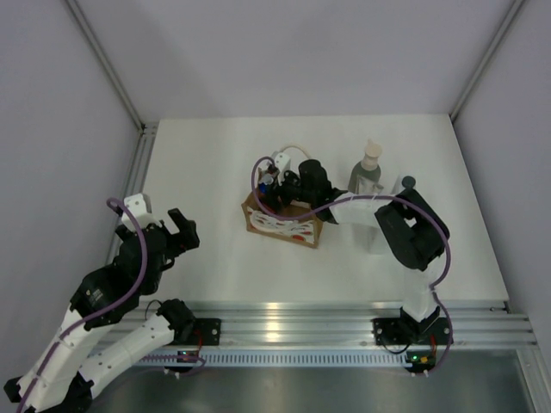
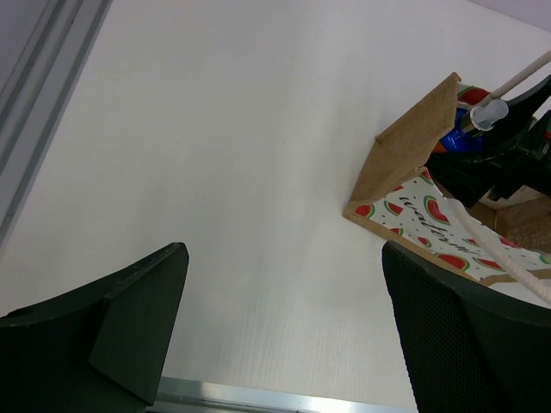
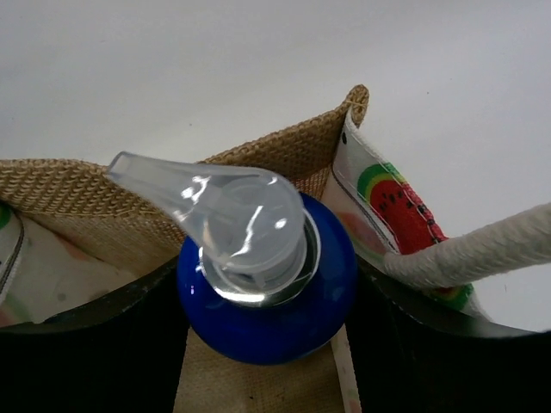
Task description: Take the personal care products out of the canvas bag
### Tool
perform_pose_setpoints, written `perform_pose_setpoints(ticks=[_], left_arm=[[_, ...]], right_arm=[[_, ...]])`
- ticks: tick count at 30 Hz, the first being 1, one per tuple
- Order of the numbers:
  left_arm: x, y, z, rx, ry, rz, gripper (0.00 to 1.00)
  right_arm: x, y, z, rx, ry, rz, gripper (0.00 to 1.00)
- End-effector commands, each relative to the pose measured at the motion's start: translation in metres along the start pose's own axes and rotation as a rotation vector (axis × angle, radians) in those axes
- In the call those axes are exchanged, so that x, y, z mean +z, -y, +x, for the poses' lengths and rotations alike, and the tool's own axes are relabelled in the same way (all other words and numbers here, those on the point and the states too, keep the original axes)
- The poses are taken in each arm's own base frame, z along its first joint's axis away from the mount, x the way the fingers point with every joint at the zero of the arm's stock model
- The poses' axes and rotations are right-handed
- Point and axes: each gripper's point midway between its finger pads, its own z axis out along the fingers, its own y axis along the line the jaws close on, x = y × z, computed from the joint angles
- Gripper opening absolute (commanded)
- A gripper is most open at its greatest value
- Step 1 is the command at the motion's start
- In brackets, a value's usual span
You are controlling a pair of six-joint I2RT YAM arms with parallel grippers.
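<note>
The canvas bag [image 1: 282, 224] stands mid-table, its watermelon-pattern front towards the arms. It also shows in the left wrist view [image 2: 405, 151] and the right wrist view [image 3: 284, 151]. My right gripper [image 1: 277, 185] reaches into the bag's mouth. Its jaws are closing around the blue top of a bottle [image 3: 258, 301] with a clear pump head; the bottle's body is hidden in the bag. The grey-green bottle with beige pump [image 1: 368, 172] stands on the table right of the bag. My left gripper [image 1: 178, 232] is open and empty over bare table, left of the bag.
A dark grey cap [image 1: 408, 181] shows behind my right forearm, next to the grey-green bottle. A cream rope handle [image 3: 469, 254] crosses by my right finger. Grey walls enclose the table; an aluminium rail [image 1: 301, 323] runs along its near edge.
</note>
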Motion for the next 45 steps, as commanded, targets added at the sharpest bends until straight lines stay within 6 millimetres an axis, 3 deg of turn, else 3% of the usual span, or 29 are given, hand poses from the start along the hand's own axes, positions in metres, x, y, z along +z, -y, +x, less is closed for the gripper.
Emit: perform_pose_setpoints(ticks=[1,3,7,9,12,13,24,29,34,42,45], left_arm=[[0.0,-0.001,-0.004,-0.024,0.025,-0.005,0.98],[0.0,-0.001,-0.004,-0.024,0.025,-0.005,0.98],[0.0,-0.001,-0.005,-0.026,0.026,-0.004,0.98],[-0.001,-0.002,-0.005,-0.028,0.027,-0.003,0.98],[-0.001,-0.002,-0.004,-0.027,0.026,-0.003,0.98],[-0.001,-0.002,-0.005,-0.029,0.028,-0.002,0.98],[0.0,-0.001,-0.005,-0.027,0.028,0.002,0.98],[0.011,0.013,0.0,0.036,-0.019,-0.004,0.98],[0.029,0.059,0.001,-0.051,-0.086,0.055,0.98],[0.081,0.113,0.017,-0.068,-0.116,0.073,0.98],[0.092,0.123,0.024,-0.058,-0.144,0.062,0.98]], right_arm=[[0.01,-0.005,-0.031,-0.042,0.107,-0.034,0.62],[0.01,-0.007,-0.028,-0.042,0.112,-0.046,0.57],[0.009,-0.01,-0.034,-0.06,0.149,-0.061,0.36],[0.008,-0.009,-0.035,-0.065,0.154,-0.061,0.32],[0.006,-0.01,-0.041,-0.076,0.165,-0.065,0.02],[0.005,-0.011,-0.043,-0.079,0.168,-0.064,0.0],[-0.017,-0.016,-0.085,-0.127,0.25,-0.063,0.0],[-0.028,-0.02,-0.094,-0.142,0.272,-0.062,0.0],[-0.035,-0.023,-0.099,-0.156,0.295,-0.066,0.0],[-0.053,-0.028,-0.117,-0.168,0.348,-0.061,0.0],[-0.062,-0.027,-0.128,-0.168,0.364,-0.042,0.0]])
